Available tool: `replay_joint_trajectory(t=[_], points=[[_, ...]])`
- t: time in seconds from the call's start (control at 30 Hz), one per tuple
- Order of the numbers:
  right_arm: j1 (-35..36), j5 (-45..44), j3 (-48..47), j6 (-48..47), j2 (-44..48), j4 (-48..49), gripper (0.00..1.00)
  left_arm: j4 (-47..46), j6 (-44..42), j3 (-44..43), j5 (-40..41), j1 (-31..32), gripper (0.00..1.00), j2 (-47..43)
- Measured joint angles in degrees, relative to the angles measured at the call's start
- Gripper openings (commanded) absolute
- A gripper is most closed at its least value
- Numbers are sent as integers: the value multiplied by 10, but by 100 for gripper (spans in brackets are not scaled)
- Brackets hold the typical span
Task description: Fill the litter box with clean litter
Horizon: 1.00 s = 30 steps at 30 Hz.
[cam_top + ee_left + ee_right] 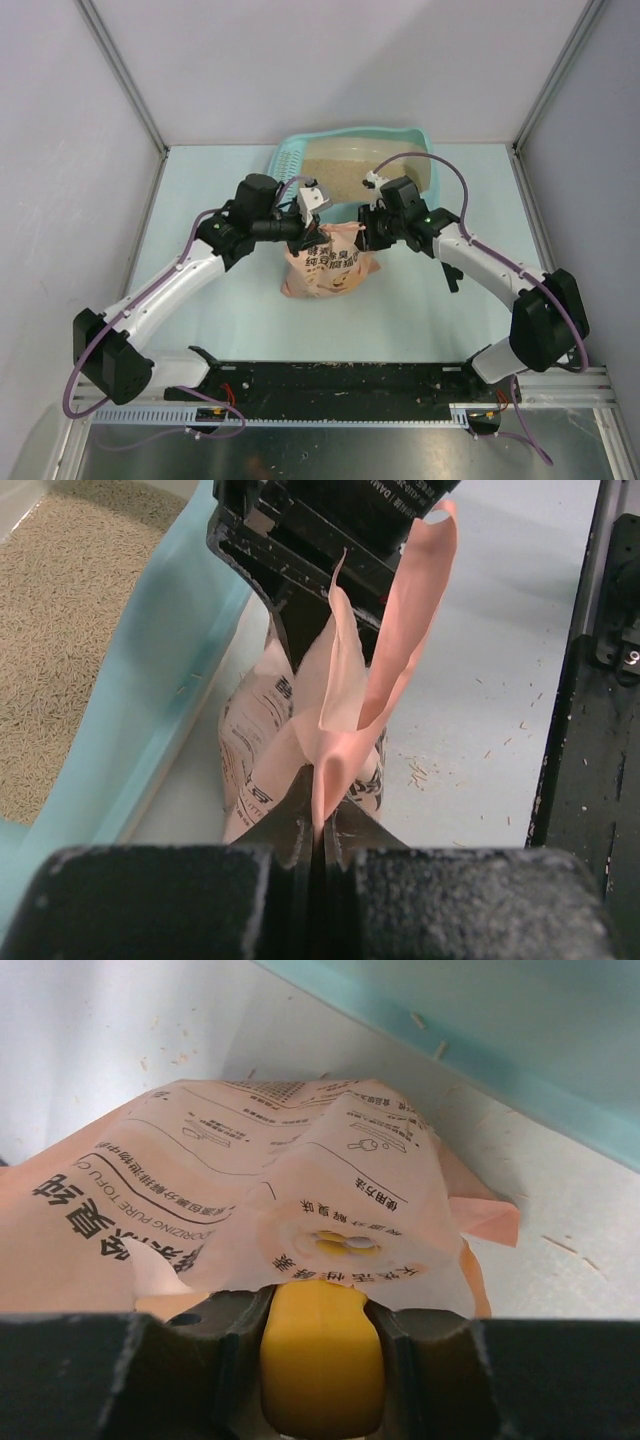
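Note:
The light teal litter box (424,141) stands at the back of the table, its bed covered with beige clean litter (348,176). Just in front of it a pink bag (328,272) with printed text is held up between both arms. My left gripper (320,782) is shut on a thin flap (402,630) of the bag's top. In the left wrist view the box wall (150,700) and the litter (60,630) lie to the left. My right gripper (320,1298) is shut on a yellow object (320,1355) at the bag's (250,1180) upper end, with the box wall (520,1030) behind.
A black rail (330,382) runs along the near edge between the arm bases. Loose litter grains (430,770) are scattered on the pale table beside the bag. Grey enclosure walls stand left, right and behind the box.

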<state>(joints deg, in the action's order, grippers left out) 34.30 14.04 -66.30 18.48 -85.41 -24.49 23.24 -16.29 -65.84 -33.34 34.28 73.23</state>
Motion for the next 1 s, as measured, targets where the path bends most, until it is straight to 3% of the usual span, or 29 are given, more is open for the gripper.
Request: replay_joint_trajectory(t=[0.37, 0.6, 1.0], points=[[-39, 219, 28, 68, -57, 97, 0, -2, -2, 9, 18, -2, 0, -2], [-108, 367, 34, 213, -85, 192, 0, -5, -7, 7, 34, -2, 0, 0], [-231, 489, 34, 303, -85, 252, 0, 48, -36, -37, 33, -1, 0, 3]])
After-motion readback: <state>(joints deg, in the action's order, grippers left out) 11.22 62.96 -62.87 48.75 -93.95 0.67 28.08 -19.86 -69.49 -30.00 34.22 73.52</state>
